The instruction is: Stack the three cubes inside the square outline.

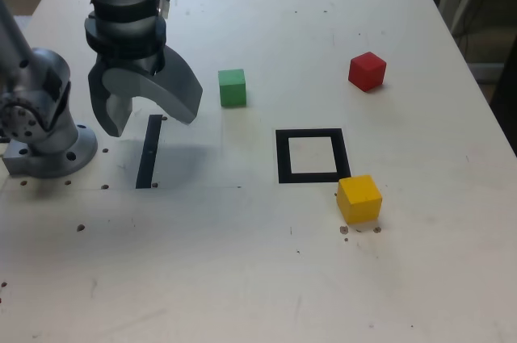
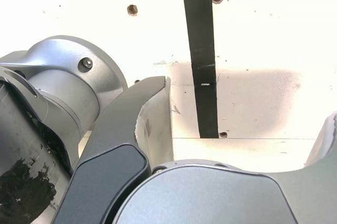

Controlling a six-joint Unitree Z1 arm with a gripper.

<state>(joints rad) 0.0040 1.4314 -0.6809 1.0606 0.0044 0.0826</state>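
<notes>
Three cubes lie apart around one square outline [image 1: 313, 156].
Green cube [image 1: 232, 87], red cube [image 1: 367, 70], yellow cube [image 1: 359, 198] touching the outline's corner; gripper [image 1: 147, 120] wide open, empty, above the tape strip [image 1: 149, 151].

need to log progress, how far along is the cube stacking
Nothing is done yet: the square outline is empty. The pincer is open and holds nothing, hanging above the black tape strip. All three are left: the green cube, red cube and yellow cube sit outside the outline, unstacked.
</notes>
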